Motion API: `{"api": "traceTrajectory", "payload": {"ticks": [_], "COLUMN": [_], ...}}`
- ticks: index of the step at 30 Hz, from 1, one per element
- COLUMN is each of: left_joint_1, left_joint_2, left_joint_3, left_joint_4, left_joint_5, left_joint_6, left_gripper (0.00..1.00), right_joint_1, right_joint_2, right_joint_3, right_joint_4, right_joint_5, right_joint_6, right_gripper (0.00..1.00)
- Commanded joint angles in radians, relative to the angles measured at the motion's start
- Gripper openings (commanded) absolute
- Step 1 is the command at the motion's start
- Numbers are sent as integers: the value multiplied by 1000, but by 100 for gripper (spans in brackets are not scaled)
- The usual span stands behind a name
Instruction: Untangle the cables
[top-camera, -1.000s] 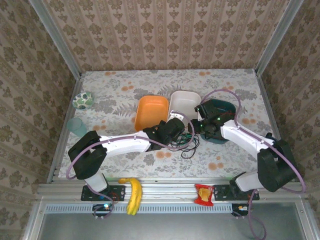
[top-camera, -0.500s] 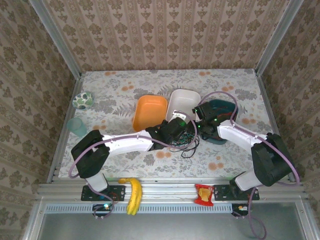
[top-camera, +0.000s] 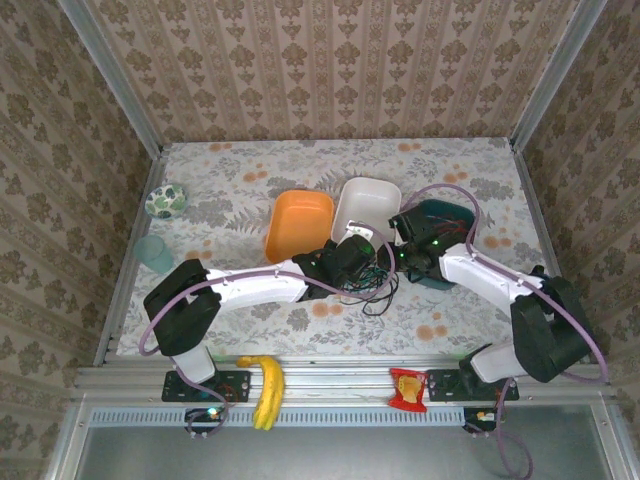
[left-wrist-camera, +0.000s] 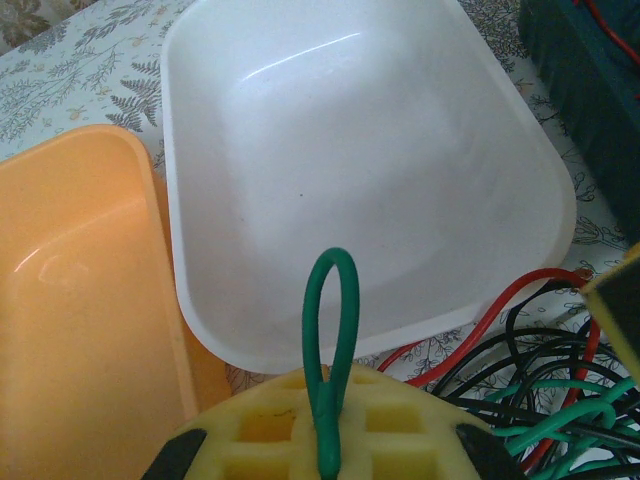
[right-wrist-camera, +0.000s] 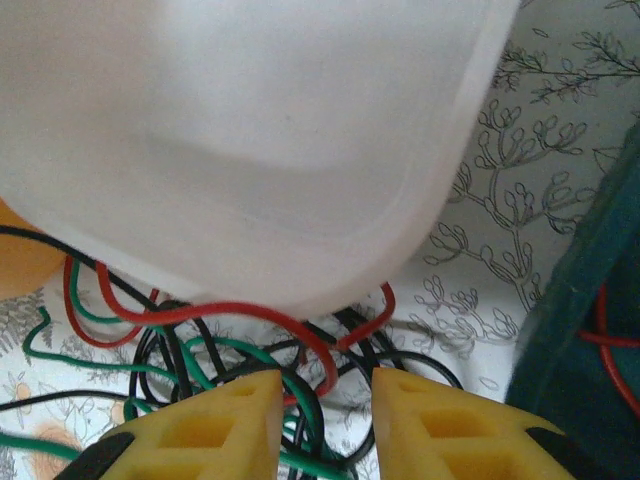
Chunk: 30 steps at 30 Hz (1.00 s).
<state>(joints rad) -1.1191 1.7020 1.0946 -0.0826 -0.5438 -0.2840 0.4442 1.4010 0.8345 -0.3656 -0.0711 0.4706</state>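
The cables (top-camera: 372, 283) are thin red, green and black wires in a loose tangle on the flowered table (top-camera: 250, 180), against the white tub's (left-wrist-camera: 190, 300) near rim. One green cable (left-wrist-camera: 332, 300) stands up as a narrow loop (pinched between the left gripper's (left-wrist-camera: 325, 420) yellow pads). Another red strand (right-wrist-camera: 610, 340) lies in the dark teal bin (right-wrist-camera: 560, 300).

Red, green and black on the thin looped cables (right-wrist-camera: 240, 345). Plain glossy white on the rounded plastic tub (left-wrist-camera: 350, 170), plain orange on the oblong plastic tub (left-wrist-camera: 80, 300). Dark teal on the deep bin (top-camera: 452, 213). Pale cloth table cover (top-camera: 250, 160) with grey ferns and orange blossoms. Beige damask stripes on the wallpaper (top-camera: 330, 70). Yellow on the banana (top-camera: 266, 392).
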Motion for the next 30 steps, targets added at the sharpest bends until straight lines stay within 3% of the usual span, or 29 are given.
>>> {"api": "traceTrajectory", "payload": {"ticks": [1,26,30], "left_joint_1": [-8,-8,-8], "left_joint_2": [2,7,10], "left_joint_3": [23,21,23], "left_joint_4": [-23,-24,-25], "left_joint_5": [-16,3,14], "left_joint_6": [22,29,31], "left_gripper": [0,0,0], "right_joint_1": [8,26,27], "right_joint_2": [-61,153,168], "right_joint_3": [-12,24,36], "right_joint_4": [-65,81,88], "right_joint_5": [21,12,27], "right_joint_6": [-10,53,53], "right_gripper": [30,24,16]}}
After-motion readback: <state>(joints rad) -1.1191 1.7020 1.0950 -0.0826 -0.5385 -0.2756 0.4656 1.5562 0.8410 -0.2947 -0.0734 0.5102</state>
